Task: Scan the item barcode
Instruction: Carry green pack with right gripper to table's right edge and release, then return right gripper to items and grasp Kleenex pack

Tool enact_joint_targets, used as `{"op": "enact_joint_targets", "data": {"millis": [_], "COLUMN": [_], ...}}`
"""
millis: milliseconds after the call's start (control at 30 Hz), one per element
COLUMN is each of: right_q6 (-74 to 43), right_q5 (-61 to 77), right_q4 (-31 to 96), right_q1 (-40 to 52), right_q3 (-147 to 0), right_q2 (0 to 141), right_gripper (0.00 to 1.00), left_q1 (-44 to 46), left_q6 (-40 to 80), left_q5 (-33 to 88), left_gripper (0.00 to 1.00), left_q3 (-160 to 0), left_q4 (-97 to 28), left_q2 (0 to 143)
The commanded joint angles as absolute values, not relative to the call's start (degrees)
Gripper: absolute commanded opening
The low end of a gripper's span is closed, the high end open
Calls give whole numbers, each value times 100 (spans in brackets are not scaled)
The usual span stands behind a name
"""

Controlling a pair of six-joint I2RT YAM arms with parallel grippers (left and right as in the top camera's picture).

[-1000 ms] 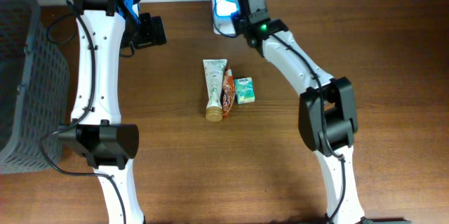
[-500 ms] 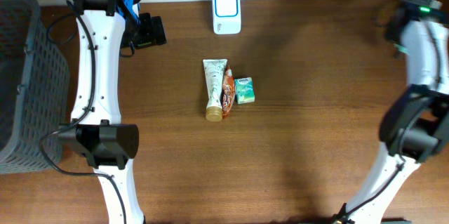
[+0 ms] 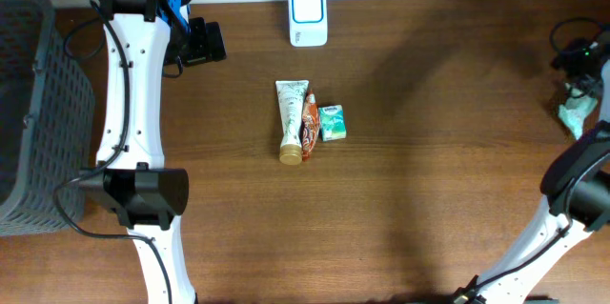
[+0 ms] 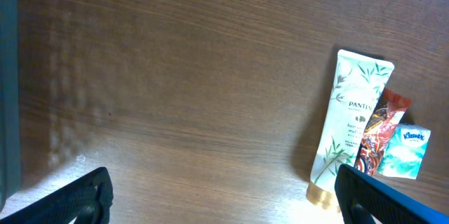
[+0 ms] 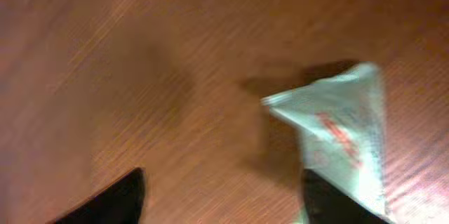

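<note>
The right gripper (image 5: 224,185) stands wide open with nothing in it. The pale, crinkled, triangular packet (image 5: 344,133) sits just beside one finger, at the right edge of the wood-grain table (image 3: 429,199). The left gripper (image 4: 223,178) is wide open and empty. The white, rounded scanner (image 3: 308,15) is at far centre, with open room around it.

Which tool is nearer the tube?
Left. The left tool sits beyond the tube, off to its left; the right tool is far off at the table's right edge.

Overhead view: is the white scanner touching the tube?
No, the white scanner sits apart from the tube, with bare table between them.
</note>
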State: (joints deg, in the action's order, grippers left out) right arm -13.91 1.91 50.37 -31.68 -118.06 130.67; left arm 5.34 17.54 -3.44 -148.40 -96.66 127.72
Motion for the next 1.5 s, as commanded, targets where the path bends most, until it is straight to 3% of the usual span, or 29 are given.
{"op": "enact_joint_targets", "data": {"millis": [0, 200, 400, 533, 567, 900, 1067, 1267, 1467], "right_q6": [-1444, -1186, -604, 183, 362, 294, -110, -110, -399], "right_q5": [823, 3131, 3192, 3059, 3050, 2825, 3164, 3645, 3752], "right_q4": [5129, 5369, 6646, 7397, 7491, 7251, 6805, 6027, 5280], "right_q1": [-2904, -2429, -1365, -344, -62, 1107, 1129, 1135, 1142], "right_q3": [-11832, -11830, -11830, -11828, -11828, -11496, -10851, -9863, -9317], "right_q2": [13152, 13152, 13155, 13159, 13159, 13163, 13163, 13163, 13163], "right_gripper": [78, 73, 73, 97, 98, 96, 80, 79, 63], "left_q1": [534, 534, 534, 534, 534, 534, 534, 534, 534], "left_q6": [1747, 1747, 1747, 1747, 1747, 1747, 1747, 1747, 1747], "left_q5": [-388, -388, -388, -388, -388, -388, -388, -388, -388], "left_gripper": [99, 99, 99, 99, 99, 99, 99, 99, 99], "left_q3": [-14892, -14892, -14892, -14892, -14892, -14892, -14892, -14892, -14892], "left_q4": [-9673, -9673, -9673, -9673, -9671, -9673, -9673, -9671, -9673], "left_q2": [12702, 12702, 12702, 12702, 12702, 12702, 12702, 12702, 12702]}}
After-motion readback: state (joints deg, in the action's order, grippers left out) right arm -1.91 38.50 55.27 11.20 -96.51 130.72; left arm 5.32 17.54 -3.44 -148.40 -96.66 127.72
